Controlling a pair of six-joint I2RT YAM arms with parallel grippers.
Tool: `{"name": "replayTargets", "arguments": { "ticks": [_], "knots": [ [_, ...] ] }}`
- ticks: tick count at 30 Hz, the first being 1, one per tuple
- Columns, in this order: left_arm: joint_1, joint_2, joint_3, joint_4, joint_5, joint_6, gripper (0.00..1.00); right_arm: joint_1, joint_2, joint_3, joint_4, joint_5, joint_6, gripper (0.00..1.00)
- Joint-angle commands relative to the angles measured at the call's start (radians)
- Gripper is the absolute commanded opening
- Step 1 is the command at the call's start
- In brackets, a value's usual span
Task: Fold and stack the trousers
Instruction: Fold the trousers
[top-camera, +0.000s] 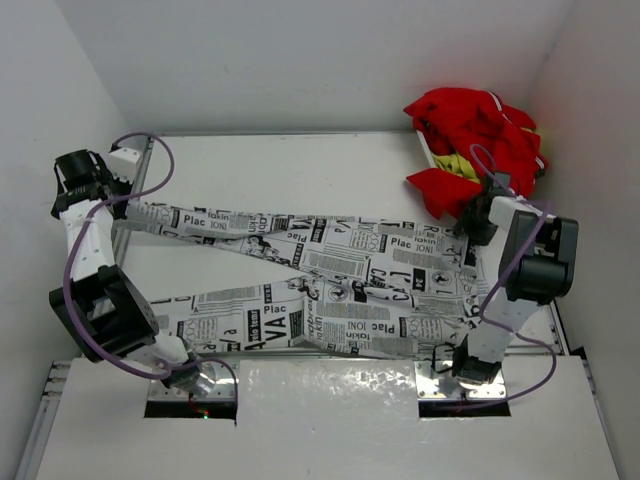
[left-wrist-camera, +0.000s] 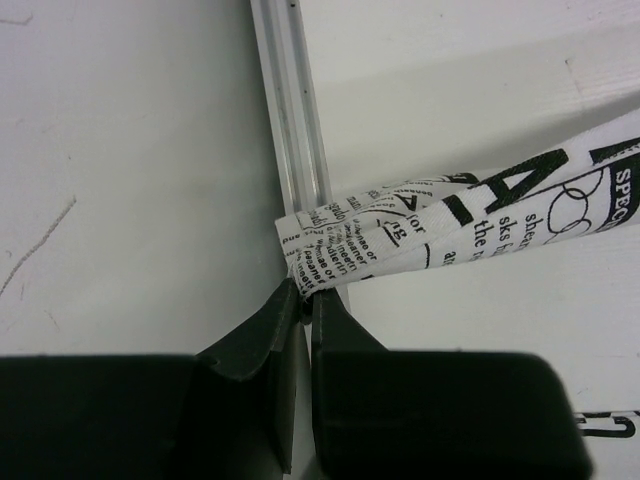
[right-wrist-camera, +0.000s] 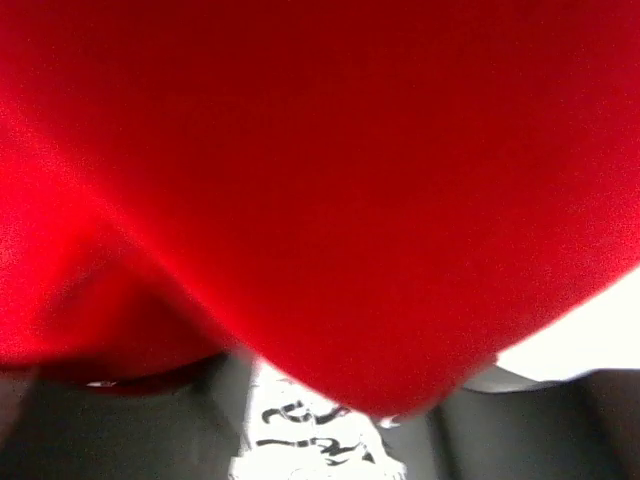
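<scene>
The trousers (top-camera: 340, 290), white with black newspaper print, lie spread on the table, waist at the right and both legs running left. My left gripper (top-camera: 128, 203) is at the far left edge, shut on the hem of the upper leg. In the left wrist view the jaws (left-wrist-camera: 305, 290) pinch the folded hem (left-wrist-camera: 340, 240). My right gripper (top-camera: 476, 228) is at the waist end, beside the red pile. In the right wrist view a bit of printed cloth (right-wrist-camera: 300, 430) sits between its fingers (right-wrist-camera: 325, 455); red cloth hides most of that view.
A heap of red clothes (top-camera: 475, 125) with a yellow piece (top-camera: 455, 165) sits at the back right, spilling toward the trousers' waist and filling the right wrist view (right-wrist-camera: 320, 180). An aluminium rail (left-wrist-camera: 290, 100) runs along the table's left edge. White walls enclose the table (top-camera: 300, 170).
</scene>
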Motion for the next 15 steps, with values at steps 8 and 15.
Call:
{"name": "replayTargets", "arguments": {
  "ticks": [8,15],
  "knots": [
    [0.011,-0.009,0.047,0.022,-0.019,0.015,0.00,-0.002,-0.080,-0.067,-0.032,-0.007,-0.033,0.00],
    [0.012,0.034,0.059,0.042,-0.016,0.005,0.00,-0.018,-0.268,-0.044,-0.038,-0.056,-0.097,0.00]
  ]
}}
